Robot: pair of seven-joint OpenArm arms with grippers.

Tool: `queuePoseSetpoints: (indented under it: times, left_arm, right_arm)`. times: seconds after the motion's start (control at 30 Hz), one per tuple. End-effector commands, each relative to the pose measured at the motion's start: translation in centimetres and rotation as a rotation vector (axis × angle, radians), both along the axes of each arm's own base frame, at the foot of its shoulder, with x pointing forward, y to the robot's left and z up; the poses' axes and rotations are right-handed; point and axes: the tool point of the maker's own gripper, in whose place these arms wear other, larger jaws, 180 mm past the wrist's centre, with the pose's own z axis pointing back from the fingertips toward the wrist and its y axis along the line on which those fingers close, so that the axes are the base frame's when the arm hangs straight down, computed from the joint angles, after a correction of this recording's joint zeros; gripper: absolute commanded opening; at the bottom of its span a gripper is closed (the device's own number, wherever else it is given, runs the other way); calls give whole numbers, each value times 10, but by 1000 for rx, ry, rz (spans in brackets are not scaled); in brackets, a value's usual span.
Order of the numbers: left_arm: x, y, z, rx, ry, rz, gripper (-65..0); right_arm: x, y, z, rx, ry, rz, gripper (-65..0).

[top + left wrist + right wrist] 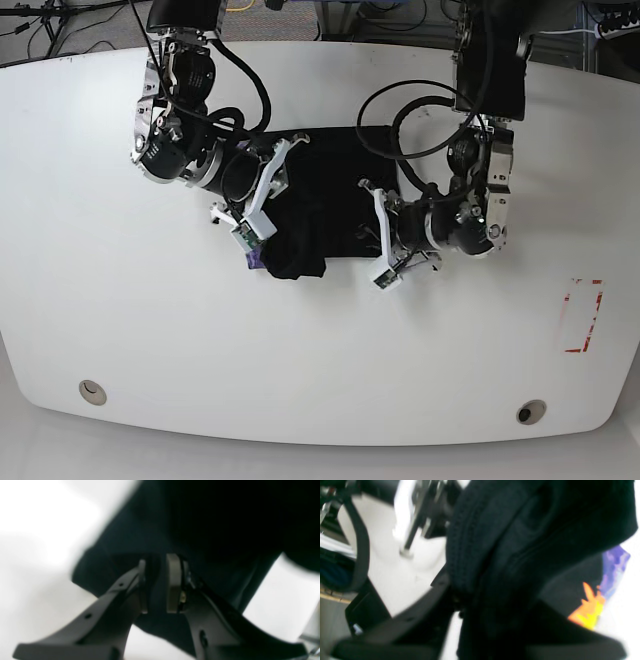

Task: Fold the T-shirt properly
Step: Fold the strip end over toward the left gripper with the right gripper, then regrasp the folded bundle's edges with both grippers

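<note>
The black T-shirt [325,190] lies bunched in the middle of the white table [110,290], between both arms. In the left wrist view my left gripper [158,586] has its grey pads [173,585] close together, with the T-shirt [200,530] lying beyond them. The right wrist view is blurred. There a thick bunch of the T-shirt [510,555] drapes over my right gripper [480,597] and hides its fingertips. Its orange, yellow and purple graphic [595,605] shows at the right. In the base view the left gripper [376,236] is at the shirt's right edge and the right gripper [268,212] at its left.
A red outlined rectangle [582,315] is marked on the table at the right. Two round holes [92,390] [530,411] sit near the front edge. Cables and stands crowd the back edge behind the arms.
</note>
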Motion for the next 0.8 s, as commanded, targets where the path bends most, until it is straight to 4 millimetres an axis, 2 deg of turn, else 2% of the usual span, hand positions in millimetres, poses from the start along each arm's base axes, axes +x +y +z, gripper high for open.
queuePoseSetpoints:
  times: [0.0,0.03,0.13,0.3,0.47,0.5,0.63,0.77]
  left_arm:
    - [17,19,21,-46,-54,58,-544]
    - [21,28,24,-59,-58,84,-544]
    - [25,42,29,-89,-62,121,-543]
    - [31,80,38,-104,-80,192,-543]
    - [37,127,49,-94,-110,275,-543]
    - [37,132,50,-93,-113,283,-543]
    - [39,170,60,-60,-139,337,-543]
    - [38,186,63,-22,-146,343,-543]
  right_arm:
    - [3,13,16,43,-50,28,-406]
    - [1,18,17,46,-52,42,-347]
    - [1,23,18,55,-54,54,-224]
    - [4,38,21,105,-51,41,-82]
    - [8,40,23,96,-62,30,-67]
    - [8,40,24,94,-65,30,-67]
    - [9,29,27,61,-93,25,-67]
    - [10,21,27,28,-107,27,-67]
